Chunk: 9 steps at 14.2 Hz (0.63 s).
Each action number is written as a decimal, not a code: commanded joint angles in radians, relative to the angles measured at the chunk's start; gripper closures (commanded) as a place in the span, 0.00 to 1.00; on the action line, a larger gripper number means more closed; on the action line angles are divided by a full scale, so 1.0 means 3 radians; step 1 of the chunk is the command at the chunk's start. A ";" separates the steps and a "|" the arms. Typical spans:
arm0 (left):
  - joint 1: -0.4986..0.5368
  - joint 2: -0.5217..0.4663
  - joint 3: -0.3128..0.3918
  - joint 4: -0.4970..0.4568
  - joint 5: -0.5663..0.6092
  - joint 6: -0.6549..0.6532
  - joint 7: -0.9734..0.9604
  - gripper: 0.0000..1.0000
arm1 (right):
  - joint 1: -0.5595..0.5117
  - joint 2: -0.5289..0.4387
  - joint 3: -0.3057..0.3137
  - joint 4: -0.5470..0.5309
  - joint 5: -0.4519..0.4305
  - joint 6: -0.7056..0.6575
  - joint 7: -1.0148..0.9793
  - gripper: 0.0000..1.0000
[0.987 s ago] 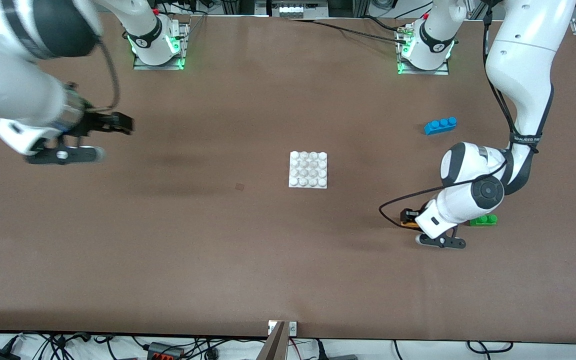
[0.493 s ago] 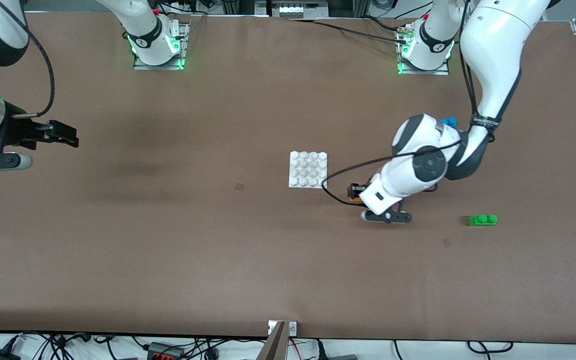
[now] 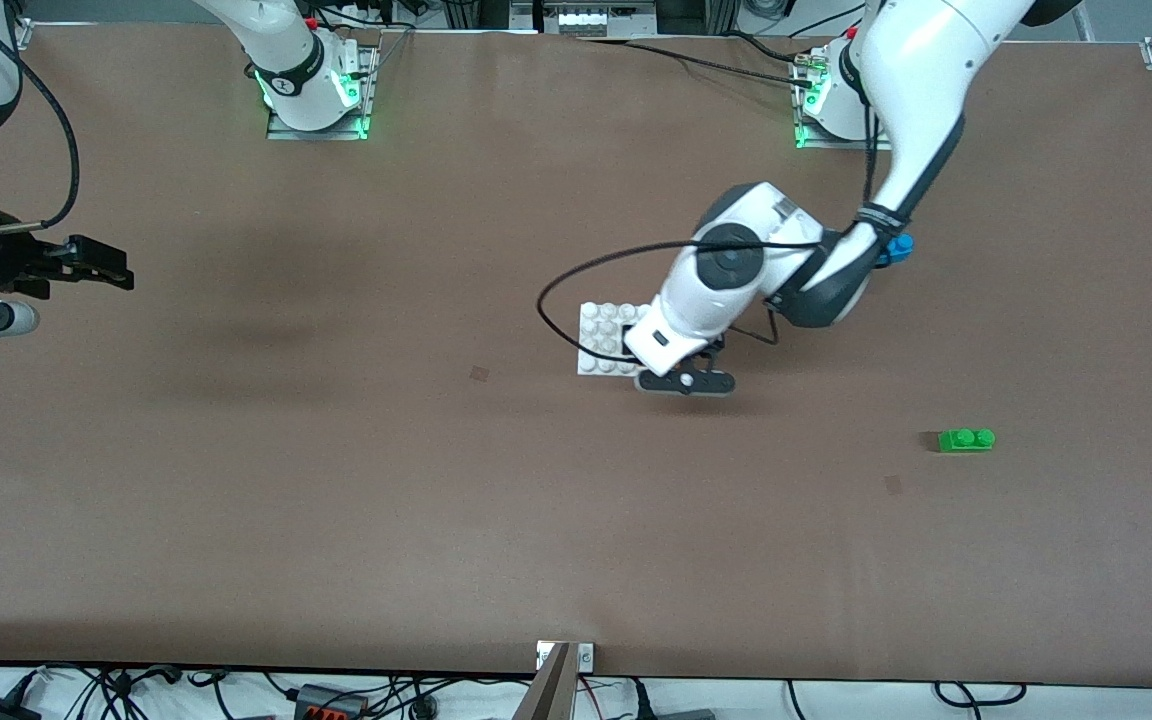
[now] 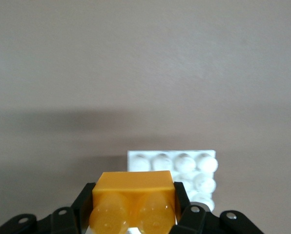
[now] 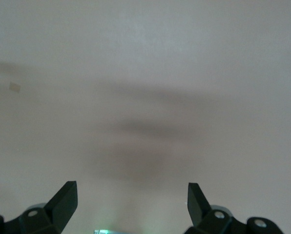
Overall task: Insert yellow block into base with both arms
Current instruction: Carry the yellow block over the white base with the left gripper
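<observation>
The white studded base [image 3: 601, 330] lies flat near the table's middle; it also shows in the left wrist view [image 4: 204, 168]. My left gripper [image 3: 676, 348] hangs over the base's edge toward the left arm's end. In the left wrist view this gripper [image 4: 133, 197] is shut on the yellow block [image 4: 133, 202], a two-stud brick held between the black fingers [image 4: 84, 200]. The wrist hides the block in the front view. My right gripper [image 3: 101, 265] waits over the table's right-arm end. It is open and empty in its wrist view [image 5: 131, 195].
A green two-stud brick [image 3: 966, 439] lies toward the left arm's end, nearer to the front camera than the base. A blue brick [image 3: 898, 247] is mostly hidden under the left arm. A small dark mark [image 3: 479, 374] is on the tabletop beside the base.
My left gripper has carried the yellow block from beside the green brick across to the base's edge. My right gripper has drawn back toward the right arm's end of the table.
</observation>
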<state>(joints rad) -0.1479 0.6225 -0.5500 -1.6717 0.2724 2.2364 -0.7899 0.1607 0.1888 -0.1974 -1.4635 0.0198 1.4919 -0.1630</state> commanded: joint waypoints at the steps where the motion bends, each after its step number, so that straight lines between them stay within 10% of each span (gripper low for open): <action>1: -0.0074 0.0067 -0.0023 -0.0149 0.0282 0.0296 -0.0362 0.54 | -0.0248 0.0005 0.0065 0.0230 0.0006 -0.0095 -0.0081 0.00; 4: -0.0125 0.0124 -0.0059 -0.0221 0.0512 0.0379 -0.0603 0.54 | -0.0770 -0.0382 0.0544 -0.0125 -0.0014 -0.0141 -0.0050 0.00; 9: -0.0218 0.0211 -0.0064 -0.0277 0.0850 0.0404 -0.1069 0.54 | -0.0771 -0.0578 0.0551 -0.0378 -0.0081 -0.0130 0.0027 0.00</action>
<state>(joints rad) -0.2026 0.6863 -0.5626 -1.7358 0.4750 2.3448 -1.0431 -0.0590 0.0402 -0.0537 -1.5366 0.0140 1.4463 -0.1677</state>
